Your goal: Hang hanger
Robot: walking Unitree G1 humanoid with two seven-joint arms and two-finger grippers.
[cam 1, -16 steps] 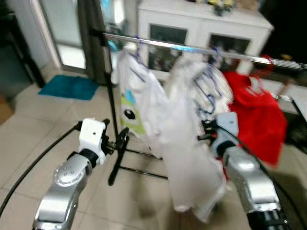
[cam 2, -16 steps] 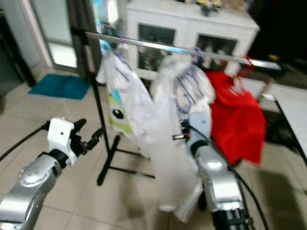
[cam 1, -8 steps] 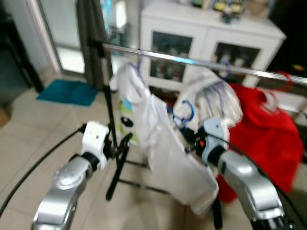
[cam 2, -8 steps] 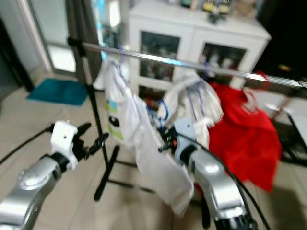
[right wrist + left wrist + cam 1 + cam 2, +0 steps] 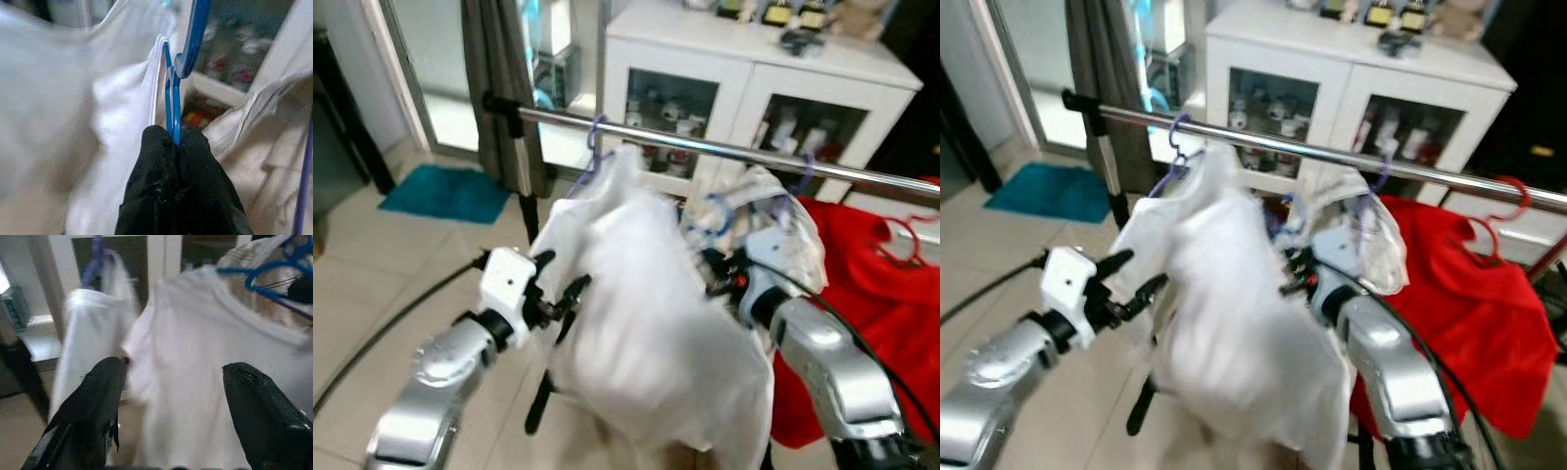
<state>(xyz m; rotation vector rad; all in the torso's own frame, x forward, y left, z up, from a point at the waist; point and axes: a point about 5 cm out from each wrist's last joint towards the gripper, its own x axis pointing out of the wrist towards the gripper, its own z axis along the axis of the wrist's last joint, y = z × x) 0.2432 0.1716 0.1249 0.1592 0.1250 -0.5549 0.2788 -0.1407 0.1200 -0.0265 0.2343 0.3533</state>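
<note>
Nearest the camera, the two silver arms reach forward into a large white shirt [image 5: 656, 362], blurred in both head views. The left gripper [image 5: 558, 294] sits at the shirt's left edge, its two black fingers [image 5: 93, 406] spread wide apart with white cloth hanging between them; they clasp nothing, though one finger seems to brush the fabric. The right gripper [image 5: 171, 147] is at the shirt's upper right, below the rail, and its jaws are pressed tight together on the thin blue hanger [image 5: 183, 44], whose hook rises above the fingertips while the shirt drapes from it. The hanger is held just beneath the metal rail [image 5: 724, 149] and is not hooked over it.

On the rail behind, a purple hanger [image 5: 596, 147] carries another white garment [image 5: 80, 342] near the left end, a second pale garment [image 5: 793, 220] hangs beside the right gripper, and a red garment [image 5: 1469, 313] hangs further right. The rail's dark upright post [image 5: 521, 181] stands on the tiled floor [image 5: 372, 264]. Farther back are a white cabinet [image 5: 744, 59] with glass doors, a grey curtain [image 5: 494, 59] and a teal mat [image 5: 445, 194].
</note>
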